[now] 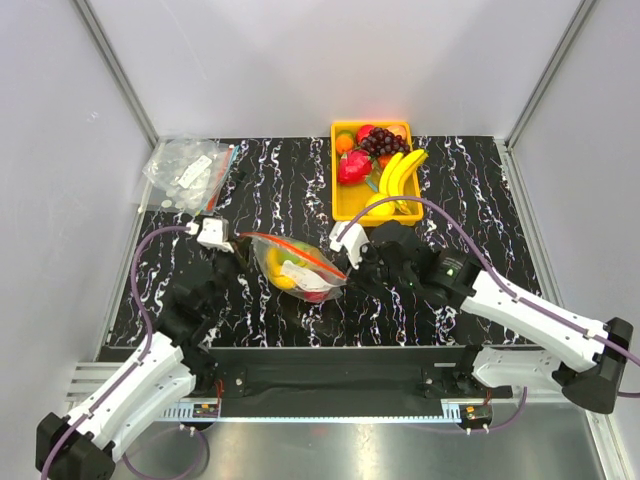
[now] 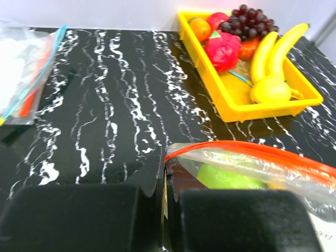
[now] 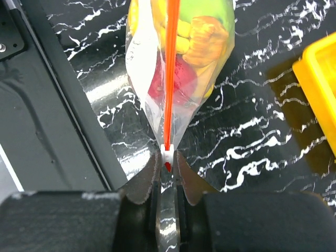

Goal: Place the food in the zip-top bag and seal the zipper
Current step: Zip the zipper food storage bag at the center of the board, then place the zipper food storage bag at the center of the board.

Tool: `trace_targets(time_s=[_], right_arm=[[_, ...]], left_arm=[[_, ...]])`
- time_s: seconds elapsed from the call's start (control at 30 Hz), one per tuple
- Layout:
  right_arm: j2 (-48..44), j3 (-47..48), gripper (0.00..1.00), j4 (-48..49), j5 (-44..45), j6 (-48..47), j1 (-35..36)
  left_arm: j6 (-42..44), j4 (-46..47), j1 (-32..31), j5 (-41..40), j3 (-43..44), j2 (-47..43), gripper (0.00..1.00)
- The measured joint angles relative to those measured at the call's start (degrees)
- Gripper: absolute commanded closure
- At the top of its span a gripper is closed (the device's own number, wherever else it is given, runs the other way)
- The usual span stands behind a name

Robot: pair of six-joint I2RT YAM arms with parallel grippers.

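Red-orange, the zipper [image 3: 169, 79] runs taut — my left gripper [image 2: 164, 181] clamped on one end, my right gripper [image 3: 167, 167] pinching the other — so the food-filled zip-top bag [image 1: 300, 272] holds steady toward the surface's [image 1: 280, 190] near edge for sealing.

Red-orange zipper [image 1: 298, 254] on clear zip-top bag [image 1: 308, 283]; yellow tray [image 1: 348, 205]; black table [image 1: 280, 180] veined white.

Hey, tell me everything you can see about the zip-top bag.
The zip-top bag is clear, crinkly plastic. It hangs over the black marbled table and holds green, yellow and red food. Its red-orange zipper is pulled straight, with the left gripper pinching one end and the right gripper the other.
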Motion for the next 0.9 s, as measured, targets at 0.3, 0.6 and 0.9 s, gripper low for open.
trace_targets(time_s=[0.3,0.6,0.9], right_arm=[[-1.99,-1.16,1.0,-1.46,2.34,2.4,-2.27],[4.5,1.07,1.0,0.66,-1.84,4.83,-19.76],[16.06,5.49,0.98,4.68,-7.17,6.34,-34.84]], left_arm=[[0.9,1.42,0.0,4.28,1.75,4.02,1.0],[2.05,3.65,0.13,8.59,11.21,18.97,1.0],[0.83,7.93,0.31,14.23,22.12,36.81,1.0]])
